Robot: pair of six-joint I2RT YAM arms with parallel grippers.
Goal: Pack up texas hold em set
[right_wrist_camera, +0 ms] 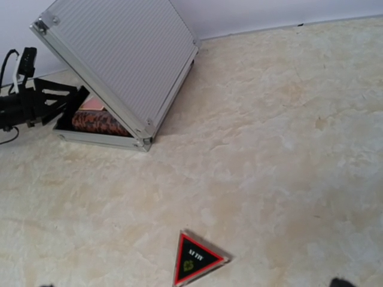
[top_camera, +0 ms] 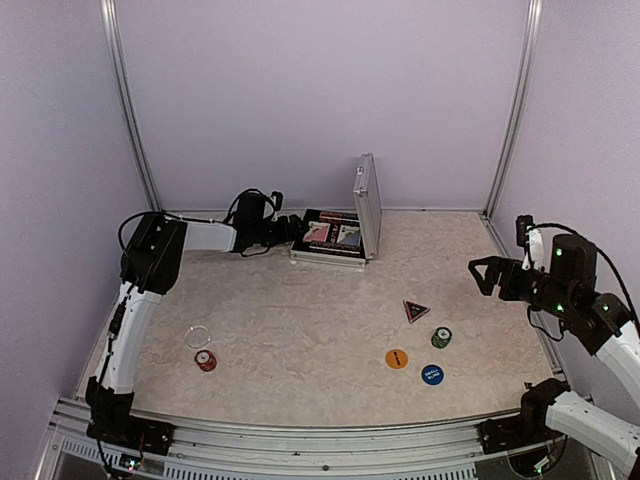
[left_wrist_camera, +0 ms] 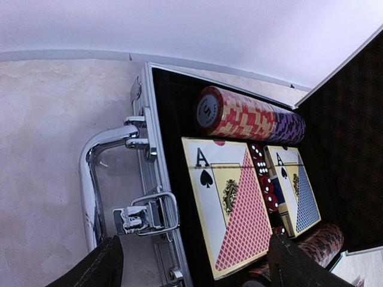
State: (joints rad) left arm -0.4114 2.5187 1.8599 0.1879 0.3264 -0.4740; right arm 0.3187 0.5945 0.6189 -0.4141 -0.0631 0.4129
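The silver briefcase (top_camera: 333,252) lies open at the back middle, its lid (top_camera: 367,205) upright. In the left wrist view it holds two card decks (left_wrist_camera: 230,203), a row of red and purple chips (left_wrist_camera: 248,116) and red dice (left_wrist_camera: 263,179); its handle (left_wrist_camera: 96,179) faces left. My left gripper (top_camera: 292,230) is open and empty at the case's left edge, fingers (left_wrist_camera: 99,269) wide apart. My right gripper (top_camera: 482,276) is open and empty, raised to the right of the triangular marker (top_camera: 416,310). A green/white chip (top_camera: 441,337), orange disc (top_camera: 397,358), blue disc (top_camera: 432,375) and red chip (top_camera: 205,360) lie loose.
A clear ring (top_camera: 197,336) lies by the red chip at the left front. The right wrist view shows the lid's ribbed outside (right_wrist_camera: 119,66), the marker (right_wrist_camera: 194,260) and the left gripper (right_wrist_camera: 36,104). Pale walls close in the back and both sides.
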